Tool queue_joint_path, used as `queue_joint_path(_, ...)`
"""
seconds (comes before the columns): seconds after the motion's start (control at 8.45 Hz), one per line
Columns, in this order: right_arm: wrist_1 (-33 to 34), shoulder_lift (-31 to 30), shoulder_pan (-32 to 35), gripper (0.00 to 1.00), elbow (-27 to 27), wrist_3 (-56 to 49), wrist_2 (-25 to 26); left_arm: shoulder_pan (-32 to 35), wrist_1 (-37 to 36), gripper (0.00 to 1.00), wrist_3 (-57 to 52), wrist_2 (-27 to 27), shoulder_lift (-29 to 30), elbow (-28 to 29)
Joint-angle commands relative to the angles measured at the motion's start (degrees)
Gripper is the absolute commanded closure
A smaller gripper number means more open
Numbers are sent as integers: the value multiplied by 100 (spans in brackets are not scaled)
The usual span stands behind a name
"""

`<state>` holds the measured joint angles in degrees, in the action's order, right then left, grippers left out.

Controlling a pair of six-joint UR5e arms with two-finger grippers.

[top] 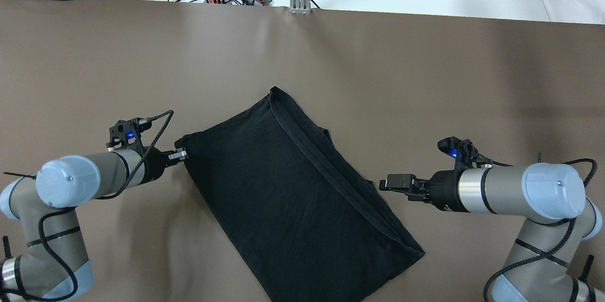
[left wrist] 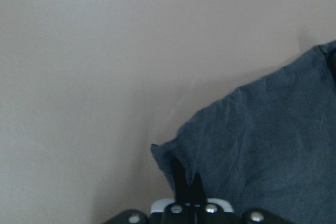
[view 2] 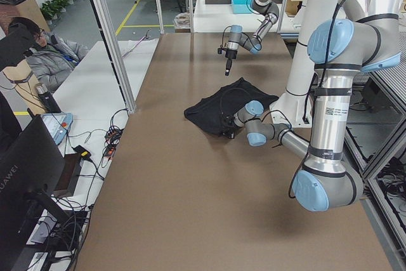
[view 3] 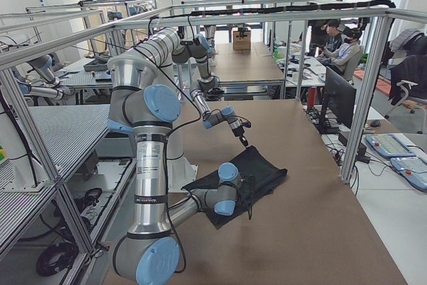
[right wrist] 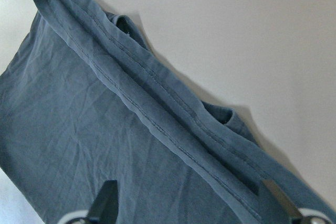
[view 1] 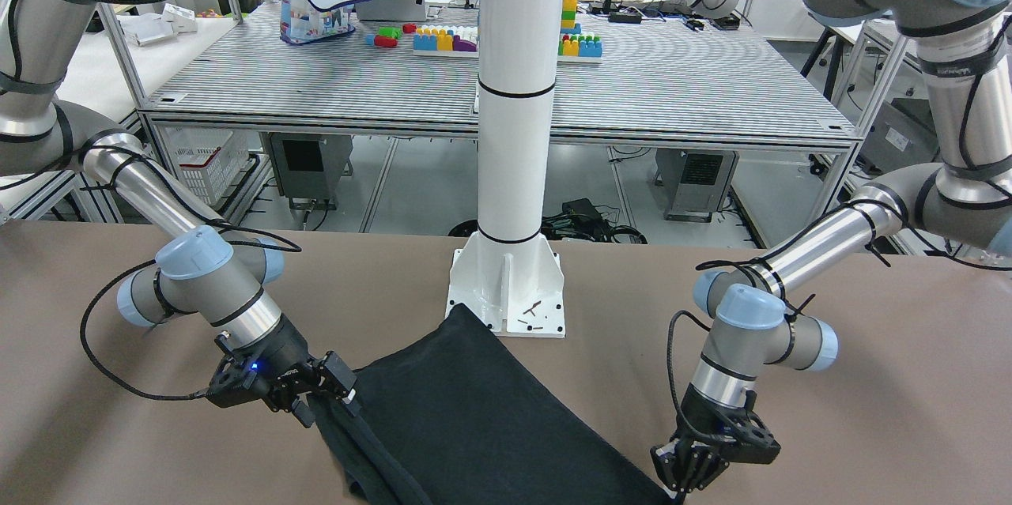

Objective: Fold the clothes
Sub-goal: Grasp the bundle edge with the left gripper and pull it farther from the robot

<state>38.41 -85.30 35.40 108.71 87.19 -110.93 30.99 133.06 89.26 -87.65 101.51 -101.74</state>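
Black cloth lies folded and skewed on the brown worktop, one corner by the white pillar base. Left fingers are pinched together on another corner; right fingers hang spread wide above its hemmed edge, holding nothing.

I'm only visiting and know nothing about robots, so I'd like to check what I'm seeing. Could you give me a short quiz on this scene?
1. True or false: the left fingers pinch a corner of the black cloth.
2. The right fingers are: A) shut on the cloth; B) open, holding nothing; C) shut on a cup.
3. What white thing stands by one corner of the cloth?
Key: 1 true; 2 B; 3 the pillar's base plate.
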Motion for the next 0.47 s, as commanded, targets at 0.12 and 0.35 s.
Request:
queue_joint_path(0.12, 0, 4, -7, 6, 10, 35, 10, 872, -8, 100, -313, -323, 1076, 1134)
queue_joint_path(0.35, 0, 4, -16, 6, 10, 35, 63, 1022, 1, 100, -322, -306, 2184, 2258)
